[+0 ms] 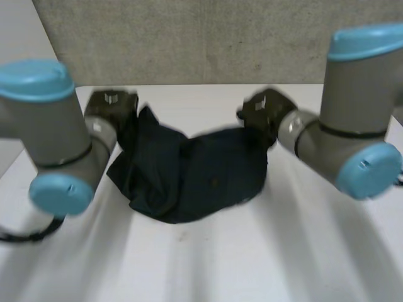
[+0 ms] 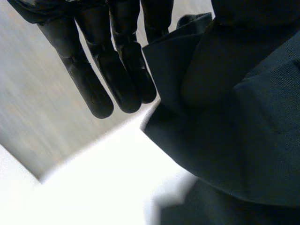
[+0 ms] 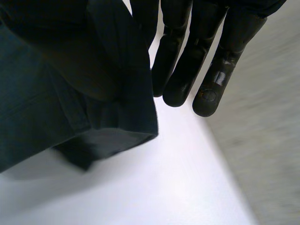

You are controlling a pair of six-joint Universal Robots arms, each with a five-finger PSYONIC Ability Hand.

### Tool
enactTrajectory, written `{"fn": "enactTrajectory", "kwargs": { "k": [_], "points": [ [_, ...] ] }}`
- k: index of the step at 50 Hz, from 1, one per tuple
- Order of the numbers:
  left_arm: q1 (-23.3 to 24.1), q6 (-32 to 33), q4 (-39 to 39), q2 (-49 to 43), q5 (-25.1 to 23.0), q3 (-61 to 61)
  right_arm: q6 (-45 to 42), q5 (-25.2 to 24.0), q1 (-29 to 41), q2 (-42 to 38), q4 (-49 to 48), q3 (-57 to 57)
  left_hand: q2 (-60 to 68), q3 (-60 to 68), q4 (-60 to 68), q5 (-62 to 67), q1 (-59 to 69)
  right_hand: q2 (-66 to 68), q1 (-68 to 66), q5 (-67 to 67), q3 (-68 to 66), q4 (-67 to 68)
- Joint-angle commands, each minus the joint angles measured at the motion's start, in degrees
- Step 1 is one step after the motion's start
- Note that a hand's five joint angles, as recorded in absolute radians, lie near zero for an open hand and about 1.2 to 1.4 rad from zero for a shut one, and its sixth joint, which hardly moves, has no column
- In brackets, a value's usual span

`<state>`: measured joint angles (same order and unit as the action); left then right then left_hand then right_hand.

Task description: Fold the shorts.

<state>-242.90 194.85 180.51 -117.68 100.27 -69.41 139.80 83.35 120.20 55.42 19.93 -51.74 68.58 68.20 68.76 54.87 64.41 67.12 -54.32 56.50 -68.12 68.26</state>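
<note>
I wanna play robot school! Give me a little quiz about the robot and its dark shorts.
1. True or false: the shorts are bright yellow.
2. The left hand and the right hand are at opposite ends of the shorts. How many of them pinch the cloth? A: none. B: one. C: both.
3. Fill in: the table is ___ in colour.

Key: 1 false, they are dark. 2 C. 3 white.

White table [image 1: 201, 264]; grey wall [image 1: 189, 38] behind
</note>
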Motion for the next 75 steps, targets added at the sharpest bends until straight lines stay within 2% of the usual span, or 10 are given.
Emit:
{"fn": "enactTrajectory", "kwargs": {
  "k": [1,10,15,30,38,48,52,57,67,75],
  "points": [
    [-1.1,4.8,18.1,-1.8,-0.7,16.2,1.3,4.8,0.2,-4.4,-20.7,20.3,11.4,11.8,11.2,15.1,15.6,12.9,-25.7,13.5,-11.9,11.7],
    [-0.7,4.5,51.1,8.9,-4.8,7.7,1.4,4.5,0.0,4.3,-43.7,11.3,11.4,11.8,11.2,15.1,15.6,12.9,-25.7,13.5,-11.9,11.7],
    [-1.3,3.7,51.5,10.0,-6.8,-1.4,2.4,4.5,-0.5,7.7,-43.4,0.2,11.4,11.8,11.2,15.1,15.6,12.9,-25.7,13.5,-11.9,11.7],
    [-3.4,-4.1,42.1,5.9,-8.6,-27.9,1.8,0.6,-1.5,4.4,-31.5,-25.1,10.3,10.6,10.1,14.0,14.4,12.9,-25.7,13.5,-11.9,11.7],
    [-2.6,-4.0,27.5,5.5,-8.3,-32.1,1.1,0.1,-1.6,4.0,-28.8,-32.4,6.1,6.5,5.9,9.8,10.2,12.9,-25.7,13.5,-11.9,11.7],
    [-0.5,-3.7,7.2,14.1,-4.7,-32.8,2.1,-1.2,-2.0,7.7,-28.0,-39.6,-35.9,-35.6,-36.1,-32.2,-31.8,12.9,-25.7,13.5,-11.9,11.7],
    [-0.2,-3.5,5.8,18.0,0.2,-32.8,2.8,-1.2,-4.2,12.5,-27.4,-42.5,-43.4,-43.0,-43.6,-39.7,-39.2,-36.4,23.6,-35.8,37.4,-37.5],
    [0.0,-2.5,3.0,24.7,2.8,-32.5,6.7,-1.2,-5.6,18.5,-27.5,-45.0,-49.3,-48.9,-49.5,-45.6,-45.1,-57.1,44.3,-56.5,58.1,-58.3],
    [2.5,-3.3,2.5,33.0,3.2,-30.6,19.2,-1.0,-6.7,25.5,-26.2,-46.3,-52.3,-51.9,-52.5,-48.6,-48.1,-57.1,44.3,-56.5,58.1,-58.3],
    [11.4,-11.6,2.6,19.7,7.7,-24.7,23.8,-0.1,-5.5,25.3,-21.2,-48.0,-52.3,-51.9,-52.5,-48.6,-48.1,-57.1,44.3,-56.5,58.1,-58.3]
  ]
}}
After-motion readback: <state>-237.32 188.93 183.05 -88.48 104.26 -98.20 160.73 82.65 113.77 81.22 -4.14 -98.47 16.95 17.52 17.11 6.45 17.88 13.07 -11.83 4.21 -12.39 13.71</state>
